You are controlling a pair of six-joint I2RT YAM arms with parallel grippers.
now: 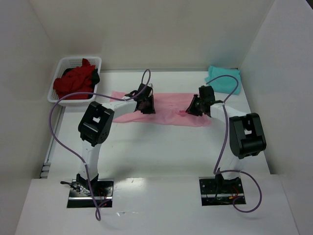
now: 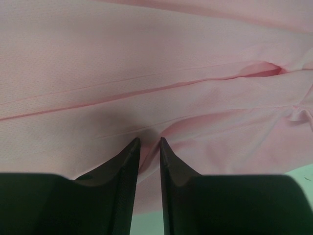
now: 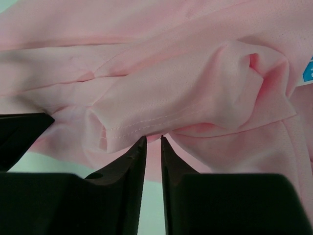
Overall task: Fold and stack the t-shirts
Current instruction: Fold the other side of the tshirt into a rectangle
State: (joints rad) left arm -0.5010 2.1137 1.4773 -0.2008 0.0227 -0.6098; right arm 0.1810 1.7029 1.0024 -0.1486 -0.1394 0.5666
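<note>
The top view alone shows the layout: the pink t-shirt (image 1: 168, 111) lies stretched across the middle of the surface (image 1: 161, 147). A teal t-shirt (image 1: 224, 79) sits at the far right corner, and dark red t-shirts (image 1: 73, 83) are heaped in a white basket (image 1: 73, 59) at far left. Only the wrist views show the grips. The left tool (image 2: 147, 142) is clenched on a pucker of flat pink cloth near its edge. The right tool (image 3: 154, 139) pinches pink cloth just under a rumpled, stitched hem fold.
</note>
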